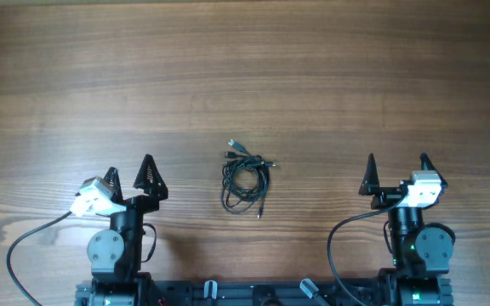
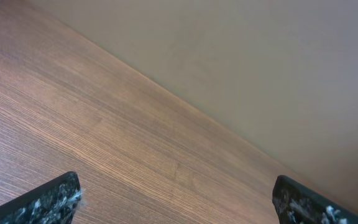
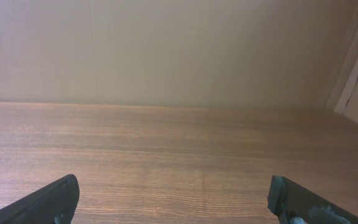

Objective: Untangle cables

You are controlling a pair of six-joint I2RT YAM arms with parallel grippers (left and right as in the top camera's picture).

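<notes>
**Cables lie bundled between two open hands**

You have the cables (image 1: 245, 177) lying on the worktop (image 1: 245, 68) as one loose, tangled coil. They sit about midway between its left and right edges and nearer the edge where the arms are mounted. A few plug ends stick out at the top of the coil, and one strand trails down from the bottom.

Your left hand (image 1: 130, 172) is near the arms' edge, well apart from the coil, with its fingers spread and nothing between them. Your right hand (image 1: 397, 163) is on the other side of the coil, also well apart from it, fingers likewise spread and empty.

Neither wrist view shows the cables. Each shows only bare wood, a pale wall (image 3: 179, 50) and two dark fingertips (image 2: 48, 202).
</notes>
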